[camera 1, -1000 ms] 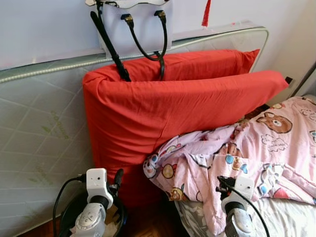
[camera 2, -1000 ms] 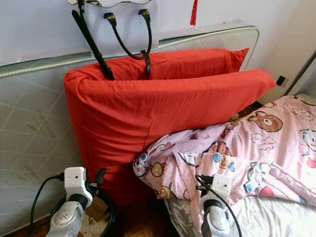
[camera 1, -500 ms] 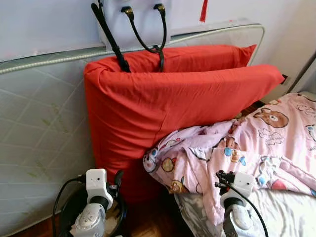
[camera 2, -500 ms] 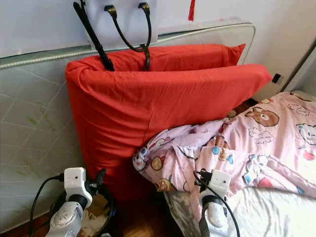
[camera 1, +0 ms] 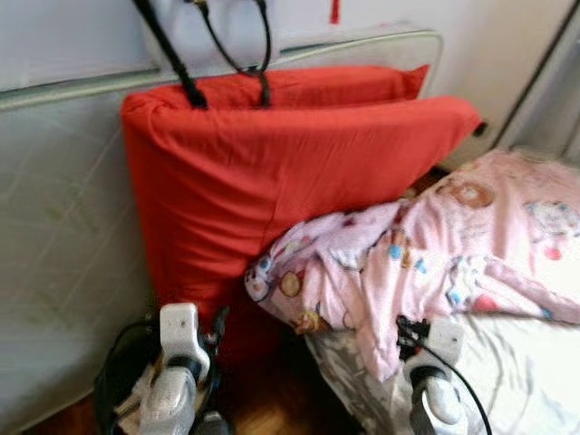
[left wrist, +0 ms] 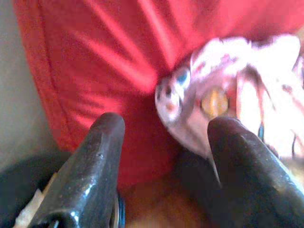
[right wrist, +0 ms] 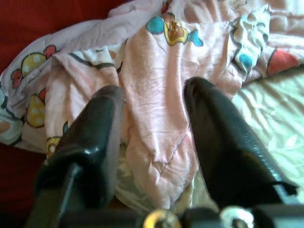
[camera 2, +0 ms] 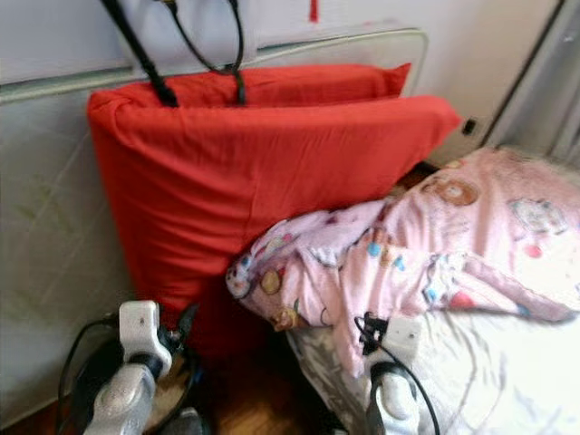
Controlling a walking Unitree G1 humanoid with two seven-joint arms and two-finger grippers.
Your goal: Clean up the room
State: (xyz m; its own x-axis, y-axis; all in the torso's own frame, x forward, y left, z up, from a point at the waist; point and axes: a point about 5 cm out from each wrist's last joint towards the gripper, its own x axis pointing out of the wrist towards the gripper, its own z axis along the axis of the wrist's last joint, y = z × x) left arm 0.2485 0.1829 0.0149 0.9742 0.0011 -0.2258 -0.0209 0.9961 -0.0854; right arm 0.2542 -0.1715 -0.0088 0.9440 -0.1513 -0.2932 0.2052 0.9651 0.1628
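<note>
Both grippers held low, fingers spread, nothing gripped: left gripper [left wrist: 161, 156] aimed at red cushion [camera 1: 299, 181], right gripper [right wrist: 154, 142] at pink blanket [camera 1: 435, 254].

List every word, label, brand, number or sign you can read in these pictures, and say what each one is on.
No readable text anywhere.
Pink quilt: cartoon bears and animals printed on it, no legible words; the head views are blurred.
Red cushion: plain, no label showing.
Quilted mattress leaning on the wall: faint green pattern, nothing readable.
Left gripper and right gripper: no markings to be made out.
</note>
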